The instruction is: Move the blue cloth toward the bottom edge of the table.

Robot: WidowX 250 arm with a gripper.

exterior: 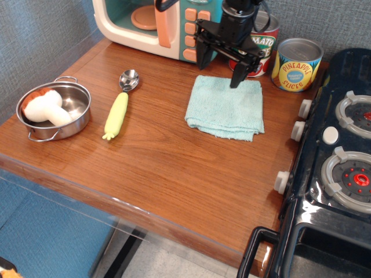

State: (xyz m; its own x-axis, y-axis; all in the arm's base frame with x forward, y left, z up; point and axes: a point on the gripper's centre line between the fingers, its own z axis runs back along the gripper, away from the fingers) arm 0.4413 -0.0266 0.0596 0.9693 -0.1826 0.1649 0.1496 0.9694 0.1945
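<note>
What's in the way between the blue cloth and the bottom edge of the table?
Nothing visible. The blue cloth has bare wood between it and the table front edge; the open end effector hangs over its far edge.
</note>
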